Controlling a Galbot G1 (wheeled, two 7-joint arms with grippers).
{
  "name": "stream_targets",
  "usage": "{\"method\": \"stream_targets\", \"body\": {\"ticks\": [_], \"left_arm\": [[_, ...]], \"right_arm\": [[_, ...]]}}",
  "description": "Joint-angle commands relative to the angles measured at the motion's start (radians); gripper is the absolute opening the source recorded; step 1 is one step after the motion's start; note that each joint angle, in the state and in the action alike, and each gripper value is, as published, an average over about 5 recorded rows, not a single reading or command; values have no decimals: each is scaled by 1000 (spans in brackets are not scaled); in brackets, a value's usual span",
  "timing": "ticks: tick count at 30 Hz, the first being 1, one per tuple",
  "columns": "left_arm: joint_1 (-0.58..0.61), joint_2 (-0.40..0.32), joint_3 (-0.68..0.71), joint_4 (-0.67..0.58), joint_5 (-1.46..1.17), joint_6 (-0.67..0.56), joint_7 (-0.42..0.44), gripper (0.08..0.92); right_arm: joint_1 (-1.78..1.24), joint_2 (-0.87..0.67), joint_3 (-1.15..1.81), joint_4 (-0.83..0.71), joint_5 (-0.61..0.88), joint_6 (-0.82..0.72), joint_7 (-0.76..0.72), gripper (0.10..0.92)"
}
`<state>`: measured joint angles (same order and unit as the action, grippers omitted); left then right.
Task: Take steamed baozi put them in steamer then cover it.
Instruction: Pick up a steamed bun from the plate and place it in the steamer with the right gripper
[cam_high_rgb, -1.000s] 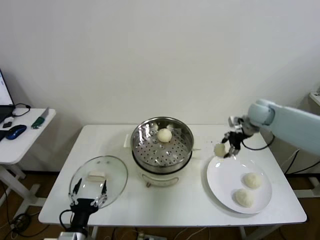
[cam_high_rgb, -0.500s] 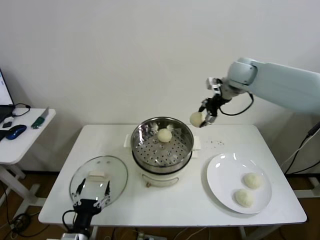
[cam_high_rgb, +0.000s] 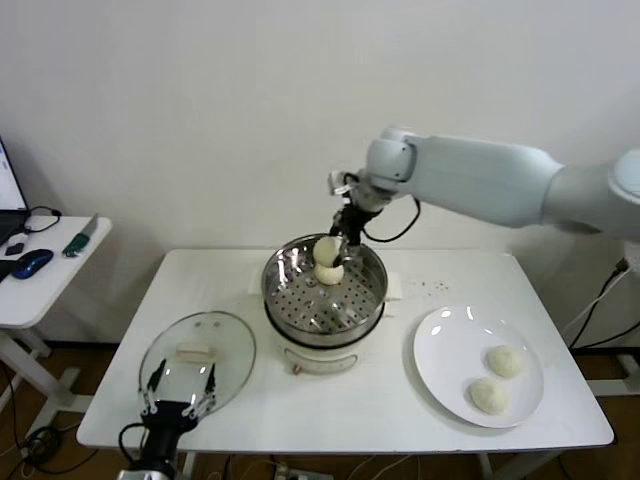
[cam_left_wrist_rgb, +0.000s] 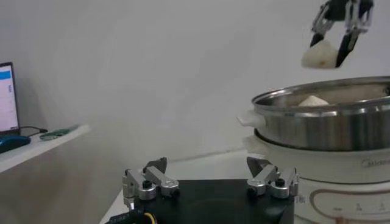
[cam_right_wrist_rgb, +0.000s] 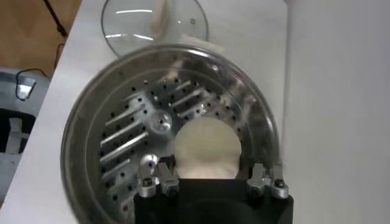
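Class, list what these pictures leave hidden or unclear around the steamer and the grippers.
- Bun already in the steamer: head view, partly hidden by the held bun; only its top clears the rim in the left wrist view.
- Right gripper fingertips: right wrist view, cut off behind its own body.

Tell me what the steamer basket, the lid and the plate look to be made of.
Steamer basket: polished metal, likely stainless steel; its wall mirrors the room and its floor is perforated.
Lid: clear glass with a thin metal rim, since the table shows through; its cream handle looks plastic.
Plate: glossy white, probably ceramic or melamine; the sheen alone cannot settle which.
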<state>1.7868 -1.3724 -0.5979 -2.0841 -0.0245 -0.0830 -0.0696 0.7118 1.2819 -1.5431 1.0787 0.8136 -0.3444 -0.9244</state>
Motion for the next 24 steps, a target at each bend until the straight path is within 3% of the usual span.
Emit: {"method": "stream_targets", "body": {"ticks": [1,16,24], "left_arm": [[10,3,-9,3,-7,-6,-1,823],[-1,5,-11,15,-11,-4,-3,823],[0,7,-17,14,-14,-4,-3,823]], "right_arm": [[-111,134,-2,-49,0,-10,28,679],[-160,180,-2,-129,-71,0,19,689],[-131,154,1,-105,-90,1,-1,817]]}}
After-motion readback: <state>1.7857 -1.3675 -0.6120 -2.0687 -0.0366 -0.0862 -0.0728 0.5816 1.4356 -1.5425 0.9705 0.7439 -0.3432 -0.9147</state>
